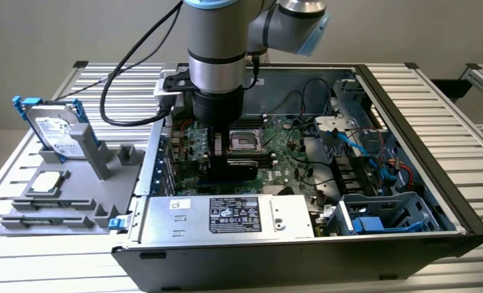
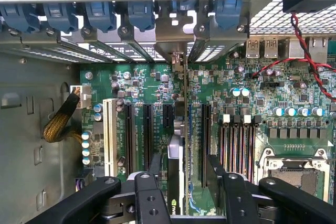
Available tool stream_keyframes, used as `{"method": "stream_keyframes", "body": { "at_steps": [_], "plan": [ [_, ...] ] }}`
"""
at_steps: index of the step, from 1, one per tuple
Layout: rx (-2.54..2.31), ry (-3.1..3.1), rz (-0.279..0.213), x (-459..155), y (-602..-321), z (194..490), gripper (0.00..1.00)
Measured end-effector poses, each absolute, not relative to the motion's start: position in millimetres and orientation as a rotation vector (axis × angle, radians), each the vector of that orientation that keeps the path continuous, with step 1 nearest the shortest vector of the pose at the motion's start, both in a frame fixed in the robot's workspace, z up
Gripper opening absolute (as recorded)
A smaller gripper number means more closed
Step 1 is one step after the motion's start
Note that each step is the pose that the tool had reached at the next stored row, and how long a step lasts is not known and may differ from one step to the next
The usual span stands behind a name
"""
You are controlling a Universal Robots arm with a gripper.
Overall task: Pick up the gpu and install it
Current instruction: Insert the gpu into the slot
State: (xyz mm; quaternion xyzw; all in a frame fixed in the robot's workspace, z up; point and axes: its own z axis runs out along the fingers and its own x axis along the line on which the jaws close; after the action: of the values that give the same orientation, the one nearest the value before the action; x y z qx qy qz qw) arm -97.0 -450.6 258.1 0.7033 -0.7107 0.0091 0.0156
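A: Starting at the exterior view's left, what sat outside the case?

B: A grey fixture tray on the slatted table, with a silver hard drive in blue rails standing upright in it and a small square chip lying flat nearer the front. Just beside it stood the open computer case, its power supply along the near edge.

A: And the arm?

B: It reached straight down into the case over the motherboard. In the wrist view the gripper stood with its fingers spread apart, one on each side of the gpu and not clamped on it.

A: Where was the gpu, then?

B: Standing on edge among the expansion slots, its metal bracket up at the case's rear slot openings. Whether it was fully seated I couldn't tell.

A: What crowded it?

B: A white slot to one side, memory slots and the empty CPU socket to the other, and red-and-black wires near the rear ports.

A: Anything hidden?

B: In the exterior view the arm covered the gpu and the slots; further right, blue cables and the drive cage masked the board's edge.
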Motion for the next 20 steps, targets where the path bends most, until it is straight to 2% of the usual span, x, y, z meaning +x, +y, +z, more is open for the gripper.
{"method": "stream_keyframes", "body": {
  "at_steps": [13,14,15,16,20],
  "plan": [
    [2.186,-2.208,0.023,-97.0,-450.6,259.2,0.45],
    [2.186,-2.208,0.023,-97.0,-450.6,259.2,0.32],
    [2.185,-2.208,0.023,-97.1,-450.6,259.2,0.32],
    [2.186,-2.208,0.023,-97.0,-450.6,259.2,0.26],
    [2.185,-2.208,0.023,-97.0,-450.6,259.2,0.26]
  ]
}}
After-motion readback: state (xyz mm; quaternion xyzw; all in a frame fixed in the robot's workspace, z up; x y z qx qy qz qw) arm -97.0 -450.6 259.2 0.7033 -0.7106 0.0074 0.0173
